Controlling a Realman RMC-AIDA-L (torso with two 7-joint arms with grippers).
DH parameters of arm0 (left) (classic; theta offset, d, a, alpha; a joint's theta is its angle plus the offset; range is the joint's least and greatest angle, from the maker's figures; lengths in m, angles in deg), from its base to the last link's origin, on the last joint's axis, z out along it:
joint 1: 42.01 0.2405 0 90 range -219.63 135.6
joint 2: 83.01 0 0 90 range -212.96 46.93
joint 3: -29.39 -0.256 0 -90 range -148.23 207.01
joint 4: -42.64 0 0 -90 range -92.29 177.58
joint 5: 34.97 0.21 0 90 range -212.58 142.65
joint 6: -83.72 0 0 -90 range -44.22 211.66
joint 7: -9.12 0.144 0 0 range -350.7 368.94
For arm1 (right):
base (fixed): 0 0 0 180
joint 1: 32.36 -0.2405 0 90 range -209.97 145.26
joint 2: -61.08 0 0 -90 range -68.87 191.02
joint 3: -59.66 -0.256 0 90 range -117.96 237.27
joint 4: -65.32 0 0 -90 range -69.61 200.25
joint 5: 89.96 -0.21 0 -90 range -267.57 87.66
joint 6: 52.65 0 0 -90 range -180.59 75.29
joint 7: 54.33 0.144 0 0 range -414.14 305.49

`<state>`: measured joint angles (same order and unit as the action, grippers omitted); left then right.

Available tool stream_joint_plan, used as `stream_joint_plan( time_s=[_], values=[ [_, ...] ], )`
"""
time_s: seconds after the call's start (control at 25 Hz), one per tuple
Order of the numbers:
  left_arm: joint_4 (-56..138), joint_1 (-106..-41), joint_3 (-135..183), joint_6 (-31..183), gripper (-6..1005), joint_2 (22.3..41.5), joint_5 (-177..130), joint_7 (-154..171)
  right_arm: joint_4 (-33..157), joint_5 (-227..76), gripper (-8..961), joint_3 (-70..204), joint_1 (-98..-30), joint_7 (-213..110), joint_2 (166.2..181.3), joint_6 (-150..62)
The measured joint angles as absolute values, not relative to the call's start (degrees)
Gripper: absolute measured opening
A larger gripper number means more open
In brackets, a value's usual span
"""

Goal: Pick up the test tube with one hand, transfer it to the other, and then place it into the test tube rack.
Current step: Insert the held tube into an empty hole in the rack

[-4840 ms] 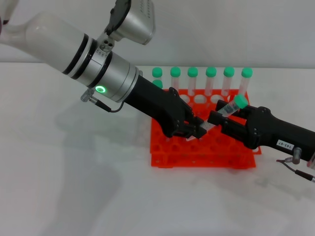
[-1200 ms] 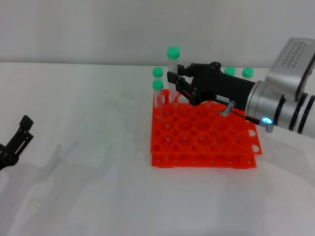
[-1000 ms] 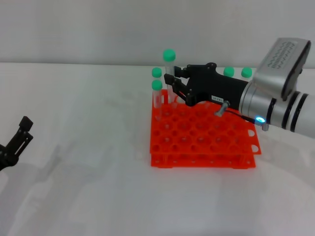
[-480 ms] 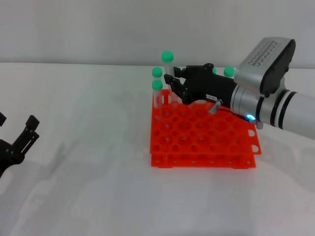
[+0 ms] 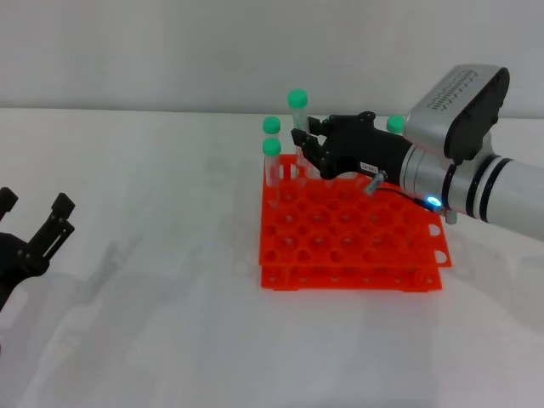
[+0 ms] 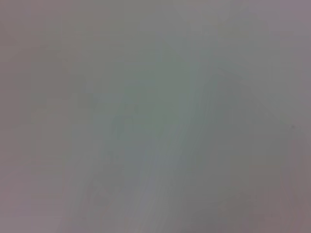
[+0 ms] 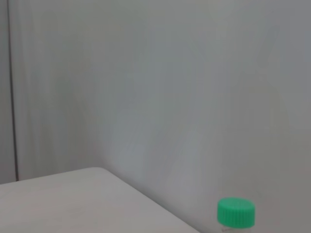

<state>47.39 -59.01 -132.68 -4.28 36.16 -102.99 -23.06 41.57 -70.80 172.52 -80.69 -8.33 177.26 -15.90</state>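
Reaching across the back of the test tube rack (image 5: 351, 230) in the head view, the right gripper (image 5: 308, 146) arrives from the right on a silver-white arm lit by a small blue light, with its black body hiding most of the rack's rear row; only one green cap (image 5: 395, 124) shows behind it, and the arm is cut off at the frame's right edge. The gripper's fingers are closed on the test tube (image 5: 297, 110), which stands upright at the rack's rear left corner with its green cap above the fingers; whether its base sits in a hole cannot be made out. Two further capped tubes (image 5: 272, 157) stand in the rack just to the left of it. The left gripper (image 5: 34, 229) is low at the frame's left edge, well apart from the rack, fingers spread open and holding nothing, its arm cut off by the frame. The rack rests on a white table (image 5: 170, 297) before a plain pale wall. The left wrist view shows only a uniform grey blur with nothing identifiable. The right wrist view shows a green tube cap (image 7: 235, 212) at the lower edge, its tube cut off, beside the white table edge (image 7: 73, 194) and a plain grey wall
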Motion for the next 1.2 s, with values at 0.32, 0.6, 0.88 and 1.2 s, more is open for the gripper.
stream_joint_plan(
  time_s=[0.32,0.6,0.88,1.2],
  values=[
    [47.4,-59.4,-132.7,-3.3,892,36.17,-103.0,-23.0,41.6,-75.1,201,175.8,-81.1,-8.2,177.27,-17.7],
    [47.4,-59.8,-132.7,-2.8,893,36.17,-103.0,-23.0,41.2,-78.4,200,179.2,-81.4,-8.2,177.27,-17.8],
    [47.4,-59.7,-132.8,-2.8,893,36.16,-102.5,-23.0,40.9,-79.4,201,180.8,-81.6,-8.2,177.27,-17.8],
    [47.4,-59.4,-132.8,-3.1,893,36.22,-102.2,-23.0,41.3,-79.4,200,180.6,-81.7,-8.7,177.26,-17.9]
  ],
)
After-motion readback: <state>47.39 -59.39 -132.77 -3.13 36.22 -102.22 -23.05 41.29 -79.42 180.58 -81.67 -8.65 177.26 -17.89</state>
